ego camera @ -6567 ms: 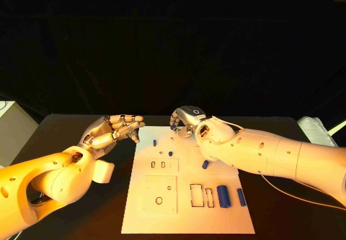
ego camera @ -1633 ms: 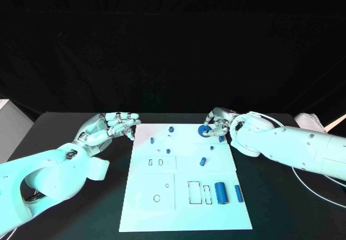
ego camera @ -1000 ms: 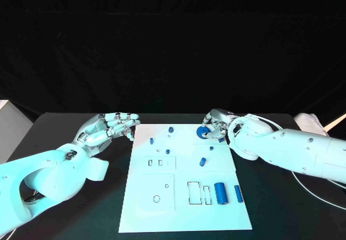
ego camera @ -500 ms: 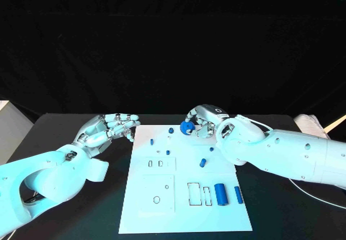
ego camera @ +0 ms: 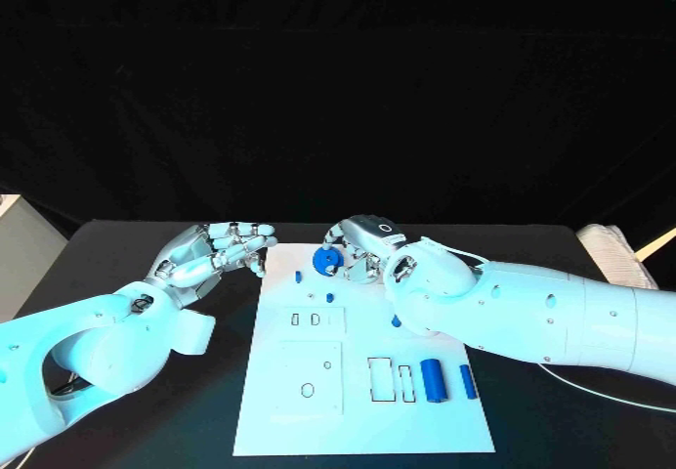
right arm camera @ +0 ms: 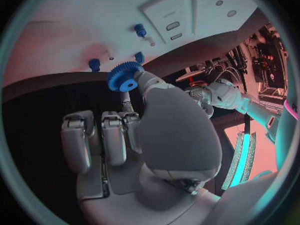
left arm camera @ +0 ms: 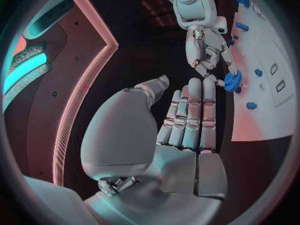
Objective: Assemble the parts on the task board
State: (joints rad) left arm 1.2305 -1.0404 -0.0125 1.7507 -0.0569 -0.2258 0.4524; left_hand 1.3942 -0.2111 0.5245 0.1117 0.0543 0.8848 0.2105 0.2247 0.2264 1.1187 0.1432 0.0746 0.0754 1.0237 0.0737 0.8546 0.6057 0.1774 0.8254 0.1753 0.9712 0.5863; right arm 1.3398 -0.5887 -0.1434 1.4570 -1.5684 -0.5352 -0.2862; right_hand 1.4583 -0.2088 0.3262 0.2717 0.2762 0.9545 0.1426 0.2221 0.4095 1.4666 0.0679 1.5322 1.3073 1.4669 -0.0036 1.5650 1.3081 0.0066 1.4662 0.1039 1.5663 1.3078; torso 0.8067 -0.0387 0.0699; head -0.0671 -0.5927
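The white task board (ego camera: 359, 410) lies in the middle of the black table. My right hand (ego camera: 369, 244) hovers over the board's far left part and pinches a blue gear (ego camera: 327, 260) between thumb and a finger; the same gear (right arm camera: 123, 78) stands at the fingertips in the right wrist view. Small blue pegs (ego camera: 297, 277) (ego camera: 330, 297) stand just below the gear, and another (ego camera: 396, 319) lies mid-board. Two blue cylinders (ego camera: 433, 380) (ego camera: 468, 381) lie near the right edge. My left hand (ego camera: 219, 249) hangs just off the board's far left corner and holds nothing.
Rectangular slots (ego camera: 382, 379) and raised plates with holes (ego camera: 310, 376) mark the board's near half. In the left wrist view the right hand (left arm camera: 209, 50) with the gear (left arm camera: 233, 81) is close ahead of my left fingertips (left arm camera: 194, 85). Black table (ego camera: 169, 430) surrounds the board.
My right hand has carried the blue gear leftward from the board's far right part to its far left part. The left hand has stayed where it was.
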